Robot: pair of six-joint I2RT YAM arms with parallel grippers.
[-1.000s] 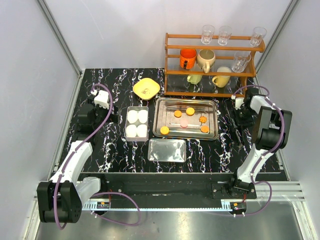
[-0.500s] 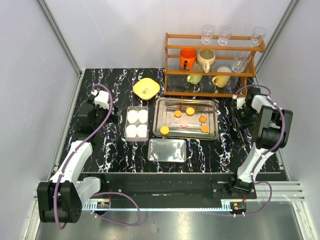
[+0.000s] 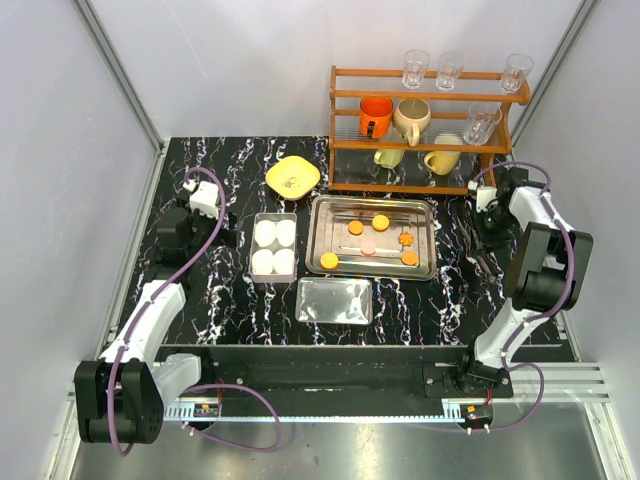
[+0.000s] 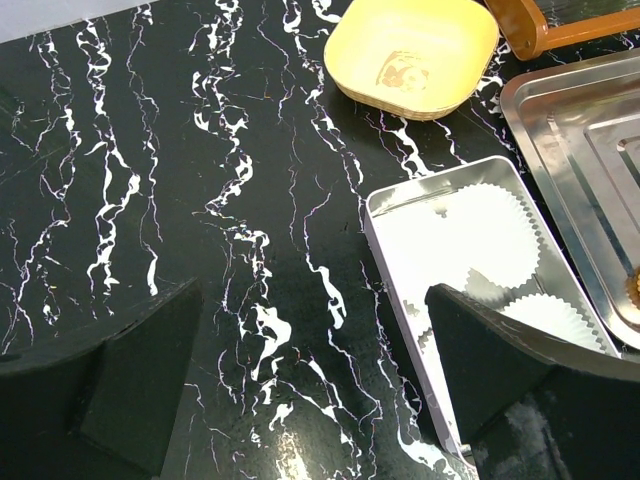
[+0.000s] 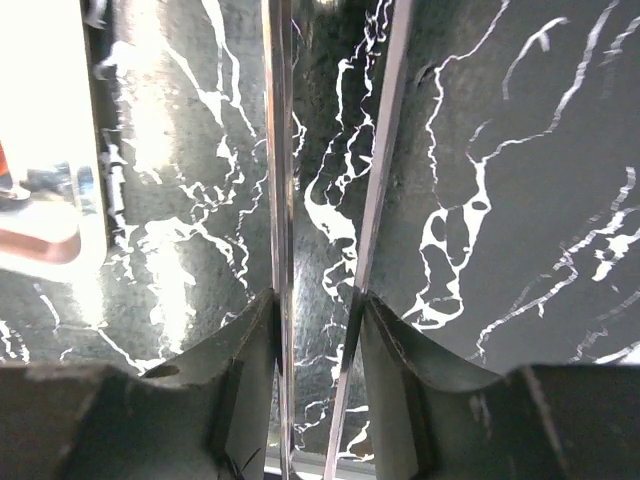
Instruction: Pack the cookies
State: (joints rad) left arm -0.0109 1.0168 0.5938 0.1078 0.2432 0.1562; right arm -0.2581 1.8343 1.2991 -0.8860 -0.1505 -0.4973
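Left claw [image 4: 312, 300]: spread wide, hovering over black marble table [image 3: 410, 300], nothing between the fingers. Just beside the near corner of the steel tin [image 4: 395, 280].

Right claw [image 5: 315, 300]: pinching thin metal tongs [image 5: 278, 180], one blade against each finger's inner face, blades running out ahead over the table. Moving, right of the tray, below the rack's right end.

Containers:
- Steel tray [image 3: 372, 203], mid-table: holds all six cookies [image 3: 381, 221]. Five orange, one pink near the middle. Spread out, not touching each other. Also a couple of thin bright glints on the tray's ridges.
- Steel tin, just left of the tray: four white paper cups [image 3: 266, 233] in a two-by-two block. No cookie in any cup.
- Flat shiny steel piece [image 3: 335, 300], just in front of the tray toward the arm bases. Cannot tell whether lid or shallow box.
- Yellow dish [image 3: 293, 176], behind the tin, brownish mark at its centre.
- Wooden rack [image 3: 430, 98], behind the tray: three clear glasses on top; orange mug, cream mug and a tilted glass on the middle shelf; two pale mugs lowest.

Cookies well apart from both claws.
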